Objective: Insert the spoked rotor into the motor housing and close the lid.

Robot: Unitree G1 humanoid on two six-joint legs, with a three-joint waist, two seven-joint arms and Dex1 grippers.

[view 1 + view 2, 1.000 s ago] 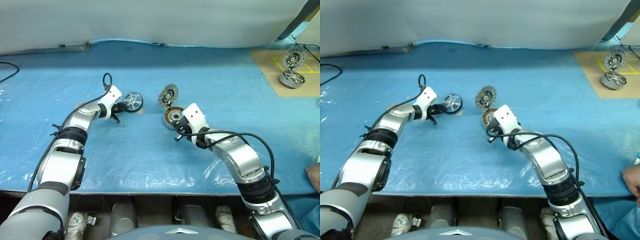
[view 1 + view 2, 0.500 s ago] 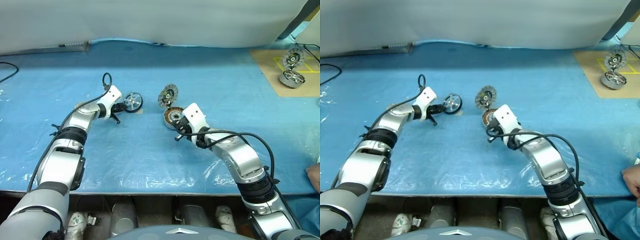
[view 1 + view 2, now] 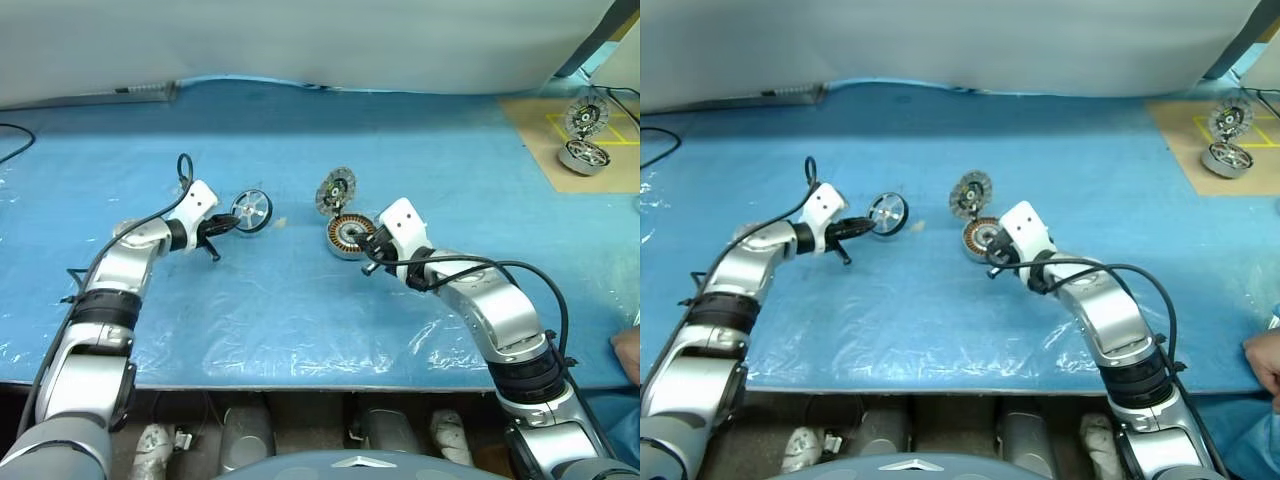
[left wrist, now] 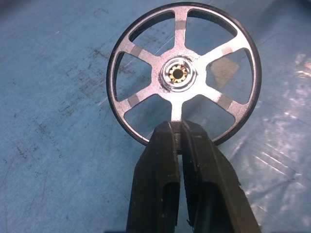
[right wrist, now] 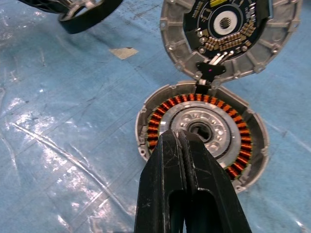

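Rotor pinched at rim, housing open off to its side

Left gripper (image 4: 179, 133) fingers clamped on the spoked rotor (image 4: 183, 73) rim, wheel upright beyond the tips. Motor housing (image 5: 204, 131) lies flat just past the right gripper (image 5: 181, 141), whose fingers are pressed together, empty; lid (image 5: 228, 34) stands open behind. Rotor is well apart from the housing and likely needs tipping flat.

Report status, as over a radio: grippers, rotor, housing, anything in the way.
Left gripper shut on spoked rotor, rim pinched. Right gripper shut, empty, over motor housing. Lid up, windings exposed. Nothing between rotor and housing.
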